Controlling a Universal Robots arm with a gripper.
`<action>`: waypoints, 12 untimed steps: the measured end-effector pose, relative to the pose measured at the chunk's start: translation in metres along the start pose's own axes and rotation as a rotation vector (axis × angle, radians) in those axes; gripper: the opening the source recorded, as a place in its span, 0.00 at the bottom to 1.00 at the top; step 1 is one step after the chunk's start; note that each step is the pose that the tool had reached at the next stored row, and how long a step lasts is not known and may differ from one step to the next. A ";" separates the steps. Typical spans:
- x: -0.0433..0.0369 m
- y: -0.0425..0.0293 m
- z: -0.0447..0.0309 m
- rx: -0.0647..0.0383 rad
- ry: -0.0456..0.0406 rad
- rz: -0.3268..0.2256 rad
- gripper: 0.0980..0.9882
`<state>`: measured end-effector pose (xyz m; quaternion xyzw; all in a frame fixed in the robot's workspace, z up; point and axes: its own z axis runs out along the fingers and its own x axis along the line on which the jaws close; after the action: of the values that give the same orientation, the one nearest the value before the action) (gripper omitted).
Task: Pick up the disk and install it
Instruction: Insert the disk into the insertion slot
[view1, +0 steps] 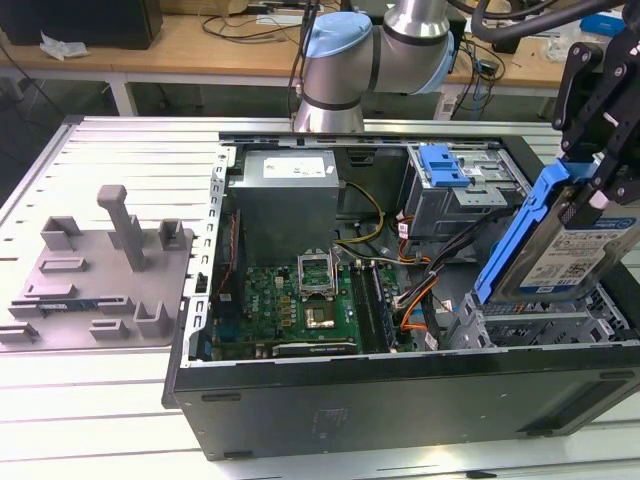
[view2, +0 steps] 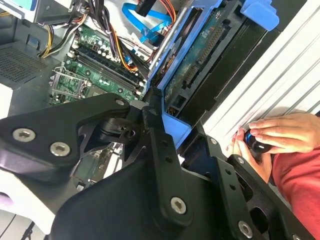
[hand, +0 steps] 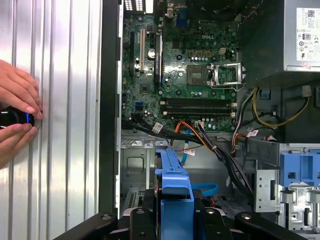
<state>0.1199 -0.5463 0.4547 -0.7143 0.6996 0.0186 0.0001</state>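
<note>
While its claw (view1: 588, 200) is clamped across the disk (view1: 565, 250), the arm holds the drive tilted, one end low, above the metal drive cage (view1: 540, 325) at the exterior view's right end of the open computer case (view1: 400, 400). Likely dense, rigid and shock-sensitive, the drive looks best gripped along the edges of its blue bracket (view1: 515, 235), clear of the bare circuit board (view2: 197, 65) underneath. A person's hand (hand: 17, 95) rests on the ribbed worktop (view1: 120, 150) beside the case.

Smooth silver metal disk (view1: 578, 252) in glossy blue plastic bracket (view1: 521, 228), matt black fingers (view2: 161, 152), ribbed bare-metal table (view1: 130, 150)
</note>
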 end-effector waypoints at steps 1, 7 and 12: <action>0.0000 0.0000 0.0003 0.000 -0.0001 0.001 0.30; 0.0009 -0.0002 0.0033 0.000 -0.0003 0.008 0.30; 0.0029 -0.0005 0.0052 0.000 -0.0003 0.017 0.30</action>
<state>0.1203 -0.5491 0.4493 -0.7085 0.7055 0.0187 0.0001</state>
